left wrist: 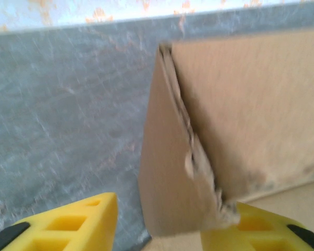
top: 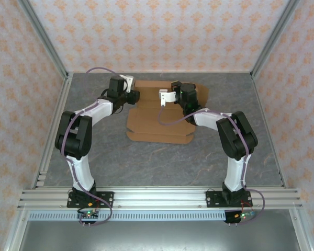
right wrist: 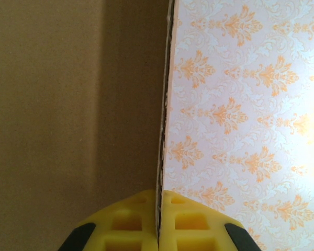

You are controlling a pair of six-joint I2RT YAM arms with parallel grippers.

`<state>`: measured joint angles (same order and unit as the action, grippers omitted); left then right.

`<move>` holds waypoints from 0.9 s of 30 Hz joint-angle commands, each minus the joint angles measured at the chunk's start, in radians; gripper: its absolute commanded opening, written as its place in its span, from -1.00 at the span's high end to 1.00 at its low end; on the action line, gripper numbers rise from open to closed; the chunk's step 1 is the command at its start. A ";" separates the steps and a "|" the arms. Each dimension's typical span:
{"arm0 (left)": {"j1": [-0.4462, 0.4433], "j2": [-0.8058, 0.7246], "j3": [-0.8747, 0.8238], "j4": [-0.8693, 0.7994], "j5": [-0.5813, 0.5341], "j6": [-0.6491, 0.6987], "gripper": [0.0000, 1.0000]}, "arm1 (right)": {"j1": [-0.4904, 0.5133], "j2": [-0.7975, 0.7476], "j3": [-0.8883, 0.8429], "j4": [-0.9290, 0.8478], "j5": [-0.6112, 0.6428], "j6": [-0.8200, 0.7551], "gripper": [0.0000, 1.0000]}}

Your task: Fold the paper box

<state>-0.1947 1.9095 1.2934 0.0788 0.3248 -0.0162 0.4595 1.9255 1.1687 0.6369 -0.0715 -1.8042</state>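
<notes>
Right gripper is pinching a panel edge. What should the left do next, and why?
Probably close the left gripper on the raised flap of the paper box: it stands between the open fingers, ungripped, while the right gripper holds its panel edge.

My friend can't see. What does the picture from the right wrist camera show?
The right hand pinches the thin edge of the brown paper box between two yellow fingers. Cardboard covers the left side; wallpaper with orange patterns is on the right.

The grey marbled table [top: 162, 162] bears a brown box [top: 159, 125], its far end between the left gripper [left wrist: 167, 214] and right gripper [right wrist: 161, 206].
</notes>
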 commanded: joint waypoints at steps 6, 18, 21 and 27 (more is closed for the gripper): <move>-0.018 0.056 0.000 0.149 -0.044 0.033 0.23 | 0.005 -0.009 0.003 -0.046 -0.012 -0.017 1.00; -0.048 0.078 -0.053 0.245 -0.107 0.055 0.47 | 0.007 -0.009 0.008 -0.056 -0.013 -0.017 1.00; -0.061 0.085 -0.060 0.260 -0.136 0.072 0.53 | 0.008 -0.011 0.009 -0.057 -0.013 -0.017 1.00; -0.067 0.086 -0.068 0.299 -0.153 0.064 0.65 | 0.007 -0.010 0.009 -0.059 -0.014 -0.018 1.00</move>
<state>-0.2459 1.9873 1.2346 0.3138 0.1886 0.0288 0.4595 1.9255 1.1687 0.6327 -0.0708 -1.8042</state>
